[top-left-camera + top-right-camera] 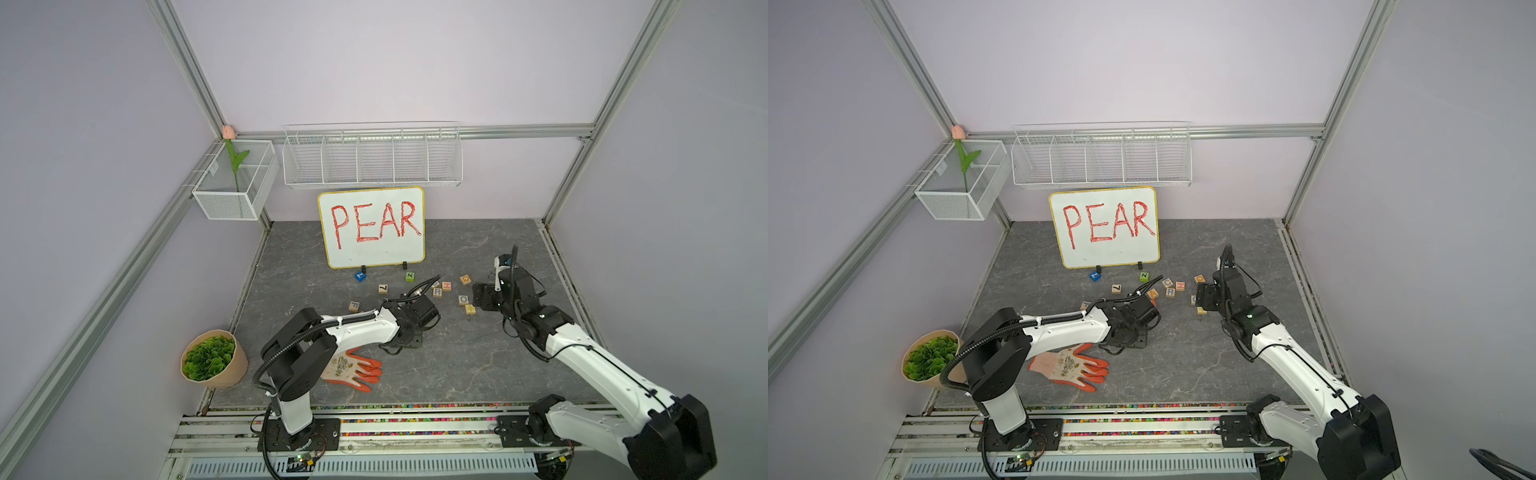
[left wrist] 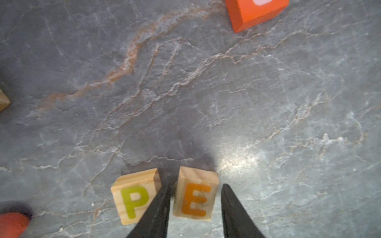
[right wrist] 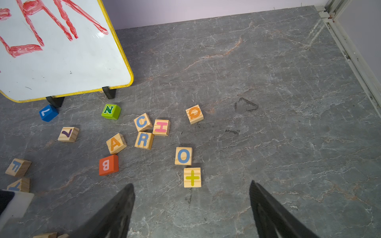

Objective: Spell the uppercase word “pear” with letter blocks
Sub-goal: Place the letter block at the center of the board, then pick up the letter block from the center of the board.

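so the left claw is down low around the middle of the table, a bit closer to the edge where the arms are mounted than to the back edge; its jaws are parted only a little, with the E block sitting between them; there's a thin gap on either side, so it's loose around the block and not squeezing it; the P block sits just beside the E, letters up on both, with one finger poking down between the two; in both top views that pair is hidden under the left wrist; the A block and R block are further back, in the loose scatter in front of the whiteboard, a bit right of centre; they're close together but with a gap; the R is right up against the C block, which touches the H block; the orange B cube is just beside the A, on its near side; the right claw hovers toward the right edge, jaws spread wide and holding nothing, close to the plus block and O block
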